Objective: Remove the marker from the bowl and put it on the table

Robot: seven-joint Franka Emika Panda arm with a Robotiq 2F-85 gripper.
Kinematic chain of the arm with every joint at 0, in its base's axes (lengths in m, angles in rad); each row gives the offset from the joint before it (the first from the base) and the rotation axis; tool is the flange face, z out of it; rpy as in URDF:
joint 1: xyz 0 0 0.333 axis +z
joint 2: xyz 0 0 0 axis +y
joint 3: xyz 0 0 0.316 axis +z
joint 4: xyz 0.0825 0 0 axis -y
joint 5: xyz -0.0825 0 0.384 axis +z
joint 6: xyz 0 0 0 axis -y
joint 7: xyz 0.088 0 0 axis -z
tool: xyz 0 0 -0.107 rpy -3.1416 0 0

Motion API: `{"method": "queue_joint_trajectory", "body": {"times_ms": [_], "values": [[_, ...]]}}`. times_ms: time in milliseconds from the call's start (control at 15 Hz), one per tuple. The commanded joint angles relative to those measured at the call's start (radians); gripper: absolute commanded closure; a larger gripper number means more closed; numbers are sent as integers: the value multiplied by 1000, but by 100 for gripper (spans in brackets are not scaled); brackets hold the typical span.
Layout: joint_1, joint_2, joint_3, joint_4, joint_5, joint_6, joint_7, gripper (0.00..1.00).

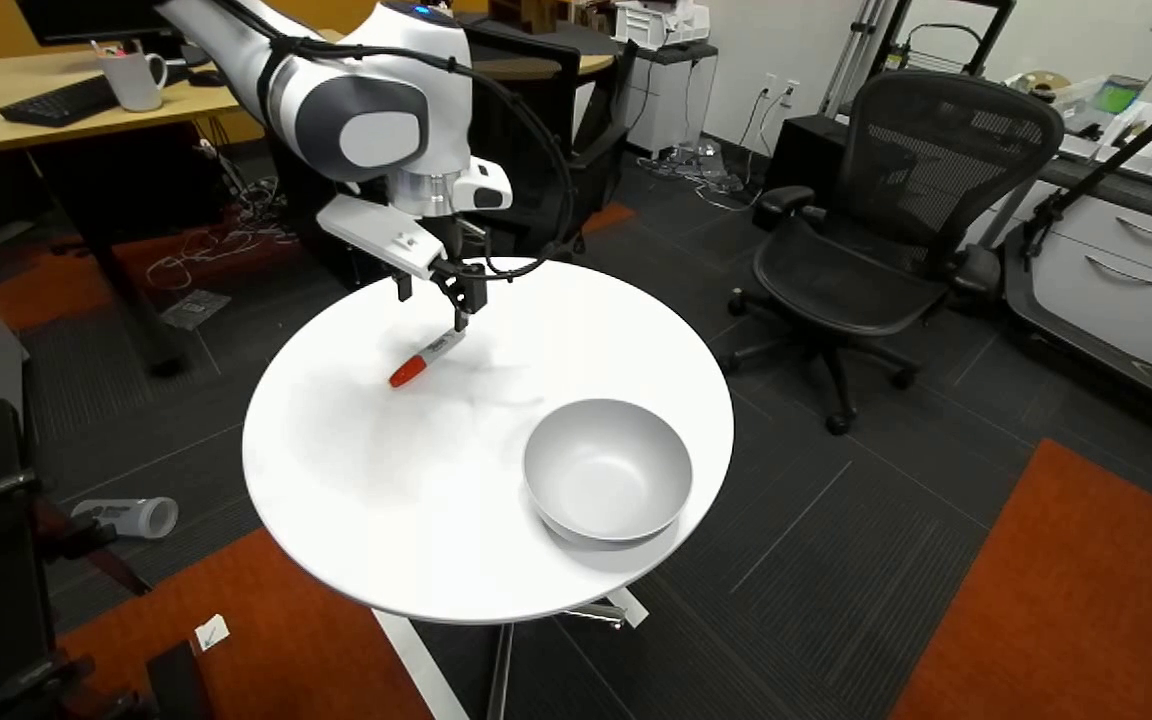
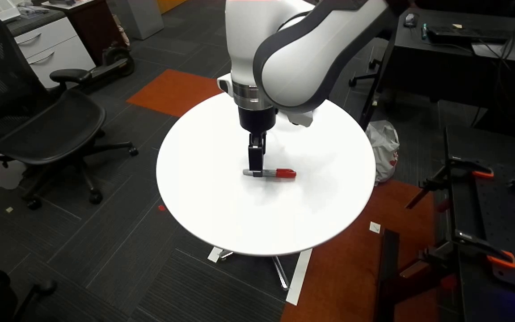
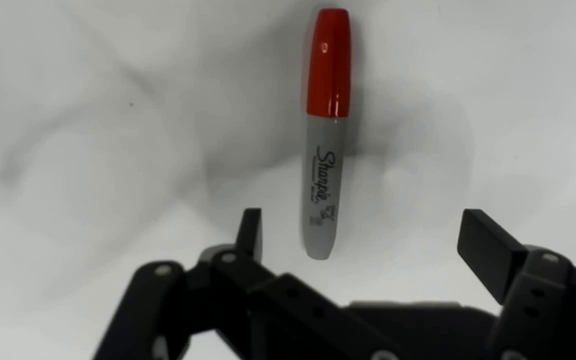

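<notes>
Claw (image 3: 360, 230) hangs spread, holding nothing; marker (image 3: 328, 130) lies on the table (image 1: 366, 490), outside the bowl (image 1: 606, 480); job isn't done, marker still to be gripped.

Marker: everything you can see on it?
The marker has a glossy red cap, fitted on, and a grey barrel with black Sharpie lettering; it looks like plastic. It lies on its side on the table, outside the bowl. In the wrist view, its barrel end appears within the open pincer, apart from both sides; only the table seems to touch it.
</notes>
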Motion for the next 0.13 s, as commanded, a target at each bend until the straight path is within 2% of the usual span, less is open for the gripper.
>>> {"method": "queue_joint_trajectory", "body": {"times_ms": [0,67], "values": [[-9,1,10,2,-10,-1,7,0],[-9,1,10,2,-10,-1,7,0]]}}
